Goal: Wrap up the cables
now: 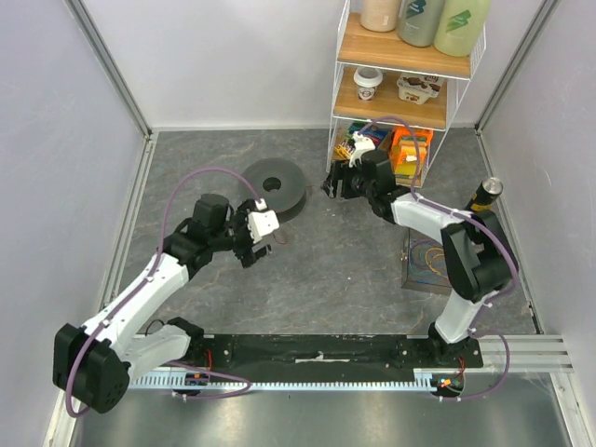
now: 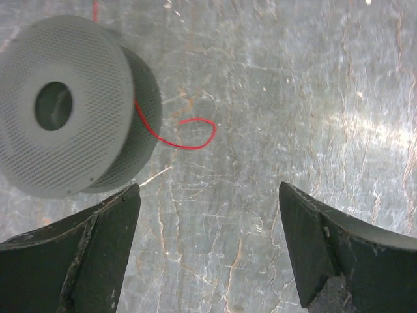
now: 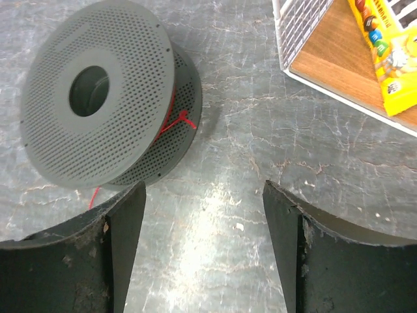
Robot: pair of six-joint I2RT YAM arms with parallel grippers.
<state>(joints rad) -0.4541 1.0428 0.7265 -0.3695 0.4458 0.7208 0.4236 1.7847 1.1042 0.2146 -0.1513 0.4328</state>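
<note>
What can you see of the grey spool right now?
The spool is dark grey and plastic-looking: two round perforated flanges, a central hole. It lies flat on the table. Red cable runs between its flanges, one loose end looping onto the table. The left fingers and right fingers are open, apart from it.

I'm looking down on a grey marbled table [image 1: 354,270]. At about eleven o'clock from its middle a dark grey spool [image 1: 275,186] rests on it. A red cable [image 2: 195,134] runs off the spool's core and curls into a loop on the surface. A wire rack [image 1: 391,98] stands at one o'clock. At three o'clock a small tray [image 1: 414,284] holds coloured cables [image 1: 426,256].
</note>
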